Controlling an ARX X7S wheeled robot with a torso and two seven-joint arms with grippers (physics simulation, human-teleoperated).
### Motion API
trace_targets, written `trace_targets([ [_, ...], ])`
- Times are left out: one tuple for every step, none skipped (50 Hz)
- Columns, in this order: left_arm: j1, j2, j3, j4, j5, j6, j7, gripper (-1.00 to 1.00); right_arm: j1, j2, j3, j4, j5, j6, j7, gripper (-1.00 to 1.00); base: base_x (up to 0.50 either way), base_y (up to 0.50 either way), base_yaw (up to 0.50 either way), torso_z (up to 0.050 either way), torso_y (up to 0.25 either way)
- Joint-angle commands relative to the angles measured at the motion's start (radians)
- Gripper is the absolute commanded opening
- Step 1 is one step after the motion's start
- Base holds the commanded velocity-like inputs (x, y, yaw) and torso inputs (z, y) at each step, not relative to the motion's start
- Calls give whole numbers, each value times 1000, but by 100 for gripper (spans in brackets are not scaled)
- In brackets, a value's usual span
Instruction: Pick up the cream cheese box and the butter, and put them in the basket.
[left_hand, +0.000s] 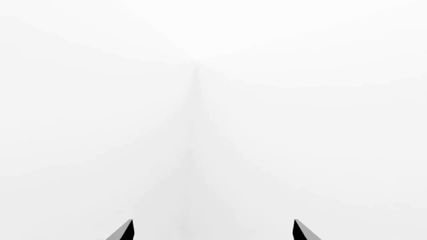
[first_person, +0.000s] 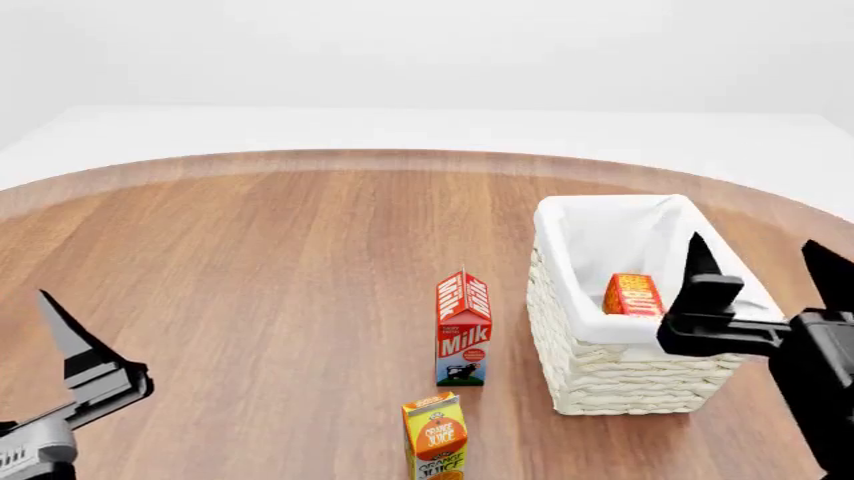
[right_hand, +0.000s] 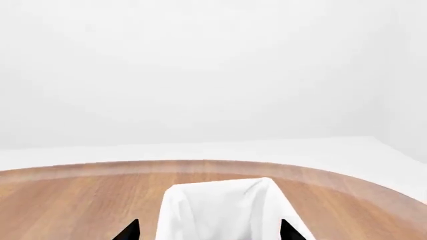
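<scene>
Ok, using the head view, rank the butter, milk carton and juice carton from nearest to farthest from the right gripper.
From the right gripper:
1. Butter, inside the basket, just beside it.
2. Milk carton, left of the basket.
3. Juice carton, at the front edge of the view.

The orange juice carton (first_person: 435, 437) is running off the head view's lower edge (lettering half lost); the right pincer (first_person: 754, 268) is hiding the basket (first_person: 607, 375) rim.
</scene>
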Motion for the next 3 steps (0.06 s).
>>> trace_targets([
  [5, 20, -23, 44, 14, -33, 22, 100, -90, 10, -8, -95, -274, -162, 99, 100, 0, 0, 0, 0, 0],
  [5, 16, -25, 56, 15, -44, 22, 100, -108, -15, -16, -76, -334, -177, 127, 100, 0, 0, 0, 0, 0],
  [6, 15, -26, 60, 15, -49, 22, 100, -112, -19, -17, -74, -360, -180, 144, 100, 0, 0, 0, 0, 0],
])
